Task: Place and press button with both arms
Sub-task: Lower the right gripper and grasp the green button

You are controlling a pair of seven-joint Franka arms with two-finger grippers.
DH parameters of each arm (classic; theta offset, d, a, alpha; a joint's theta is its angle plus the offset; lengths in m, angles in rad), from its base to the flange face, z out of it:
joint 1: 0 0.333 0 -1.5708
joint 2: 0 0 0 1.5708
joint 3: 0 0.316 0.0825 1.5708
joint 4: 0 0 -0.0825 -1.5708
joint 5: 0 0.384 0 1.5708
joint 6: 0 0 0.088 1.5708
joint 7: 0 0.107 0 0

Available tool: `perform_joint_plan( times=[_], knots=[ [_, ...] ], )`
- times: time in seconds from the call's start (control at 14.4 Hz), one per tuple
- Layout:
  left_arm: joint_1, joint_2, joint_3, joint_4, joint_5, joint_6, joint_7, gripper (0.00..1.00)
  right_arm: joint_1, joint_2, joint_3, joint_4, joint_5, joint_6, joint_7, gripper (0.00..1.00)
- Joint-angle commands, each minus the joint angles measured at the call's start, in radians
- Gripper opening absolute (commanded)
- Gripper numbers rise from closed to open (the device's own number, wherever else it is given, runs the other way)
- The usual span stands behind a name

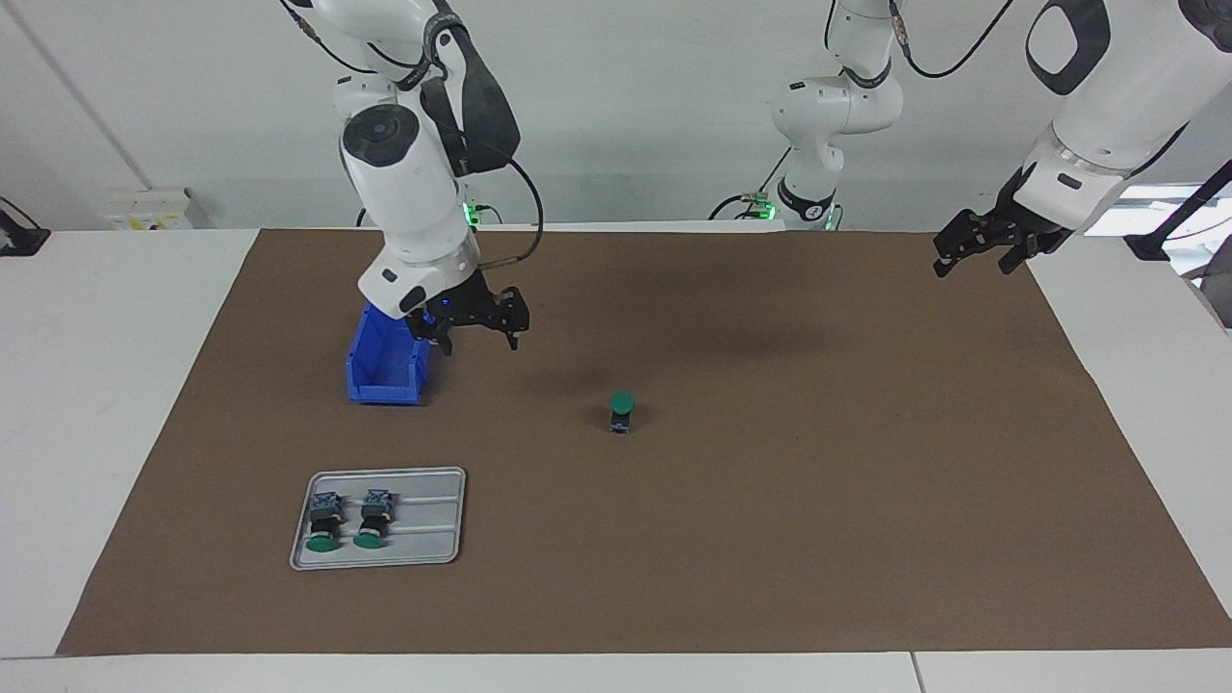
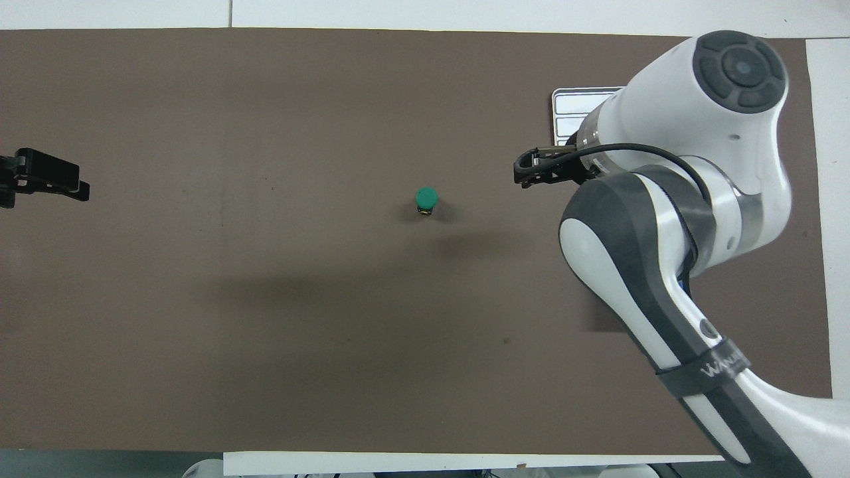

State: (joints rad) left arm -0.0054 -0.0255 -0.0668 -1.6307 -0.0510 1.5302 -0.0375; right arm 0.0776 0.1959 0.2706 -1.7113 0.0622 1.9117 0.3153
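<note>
On the brown mat (image 1: 770, 539), in the facing view, the button (image 1: 622, 412) is seen standing upright with its green cap on top, near the middle of the table and clear of both grippers. The right gripper (image 1: 478, 337) is held in the air beside the blue bin (image 1: 388, 364), toward the right arm's end; its fingers are spread apart and nothing is held between them. The left gripper (image 1: 974, 256) is held raised over the mat's edge at the left arm's end, its fingers parted and empty. A grey tray (image 1: 423, 549) is noted farther from the robots than the bin, with two spare buttons (image 1: 348, 520) lying on their sides in it.

In the overhead view, the button (image 2: 425, 200) is confirmed upright at mid-mat. The right gripper (image 2: 524, 174) is seen well apart from it, open and empty. The left gripper (image 2: 40, 178) is seen at the frame edge; its opening cannot be judged here. The tray (image 2: 576, 109) is largely covered by the right arm.
</note>
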Motion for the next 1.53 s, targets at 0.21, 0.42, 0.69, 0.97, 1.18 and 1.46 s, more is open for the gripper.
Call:
perform_joint_plan(
  times=[0.21, 0.42, 0.69, 0.97, 1.18, 1.46],
  knots=[
    [0.018, -0.031, -0.037, -0.047, 0.007, 0.031, 0.018, 1.0, 0.063, 0.196, 0.073, 0.197, -0.093, -0.059, 0.031, 0.96],
    [0.015, -0.025, -0.036, -0.046, 0.007, 0.024, 0.007, 1.0, 0.126, 0.267, 0.068, 0.262, -0.134, -0.048, 0.103, 0.95],
    [0.018, -0.027, -0.03, -0.046, 0.007, 0.018, 0.008, 1.0, 0.174, 0.307, 0.041, 0.269, -0.145, 0.016, 0.134, 0.94],
    [0.018, -0.027, -0.03, -0.046, 0.007, 0.018, 0.008, 1.0, 0.261, 0.362, -0.023, 0.269, -0.165, 0.121, 0.185, 0.93],
    [0.016, -0.025, -0.03, -0.046, 0.007, 0.018, 0.007, 1.0, 0.3, 0.382, -0.059, 0.269, -0.165, 0.165, 0.208, 0.92],
    [0.018, -0.027, -0.031, -0.046, 0.007, 0.018, 0.007, 1.0, 0.301, 0.382, -0.053, 0.266, -0.165, 0.165, 0.211, 0.9]
  ],
)
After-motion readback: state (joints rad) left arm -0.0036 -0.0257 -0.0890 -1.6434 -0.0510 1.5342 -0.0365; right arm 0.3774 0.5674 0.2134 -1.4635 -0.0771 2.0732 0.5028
